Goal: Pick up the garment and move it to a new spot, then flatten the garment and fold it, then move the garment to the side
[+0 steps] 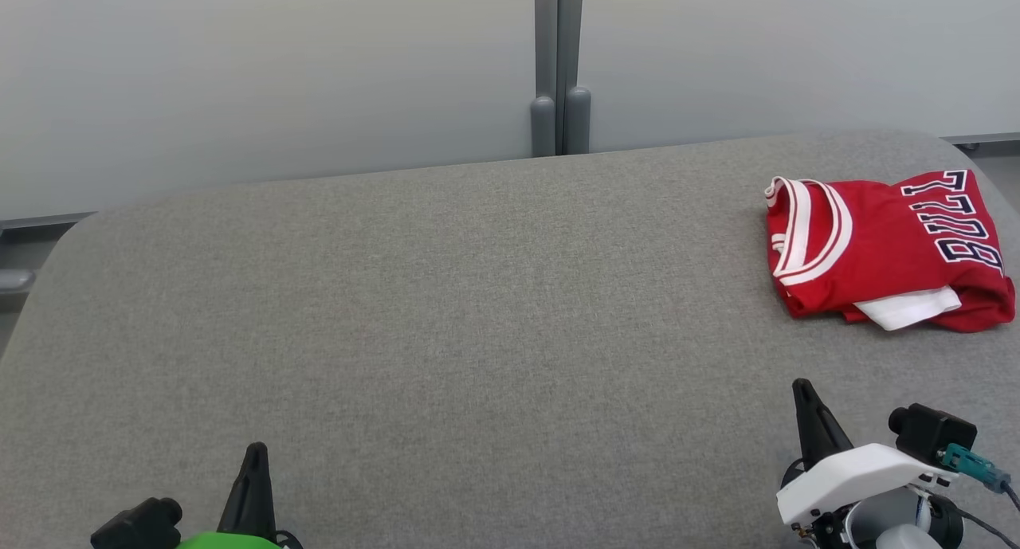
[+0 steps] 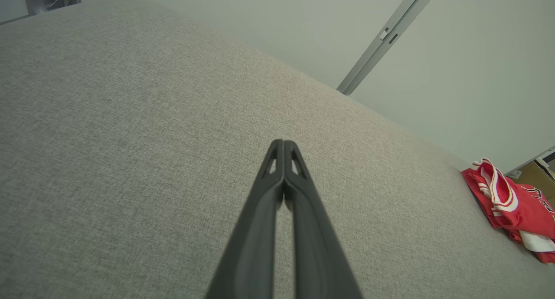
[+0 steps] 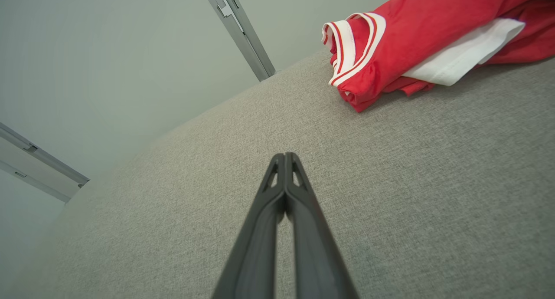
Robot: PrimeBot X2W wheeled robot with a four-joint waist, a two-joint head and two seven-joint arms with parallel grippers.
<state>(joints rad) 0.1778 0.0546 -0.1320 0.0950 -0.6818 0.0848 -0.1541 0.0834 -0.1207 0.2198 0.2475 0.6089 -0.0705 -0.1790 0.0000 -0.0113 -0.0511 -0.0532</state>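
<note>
Garment (image 1: 884, 246): red jersey, folded, held by neither gripper.

1. Nearest the robot, the left gripper (image 1: 256, 452) sits at the lower left of the head view, above the near part of the table (image 1: 478, 294). In the left wrist view its two dark fingers (image 2: 260, 212) are pressed together from mid-length to tip, with nothing between them.
2. The right gripper (image 1: 802, 390) sits at the lower right of the head view, on a white wrist housing (image 1: 853, 473). In the right wrist view its fingers (image 3: 260, 221) also meet along their length and grip nothing.
3. Both grippers point away from the robot across the table. The table is covered in grey woven fabric and has rounded far corners.
4. The garment lies flat on the far right part of the table, beyond the right gripper and well apart from it.
   - It has white and red striped trim at the collar edge, which faces the table centre.
   - Dark lettering outlined in white runs along its right side.
   - A white fabric layer (image 1: 912, 306) protrudes from its near edge.
5. Behind the table stands a pale grey partition wall (image 1: 239, 71) with a vertical grey post (image 1: 558, 63) at its centre.
</note>
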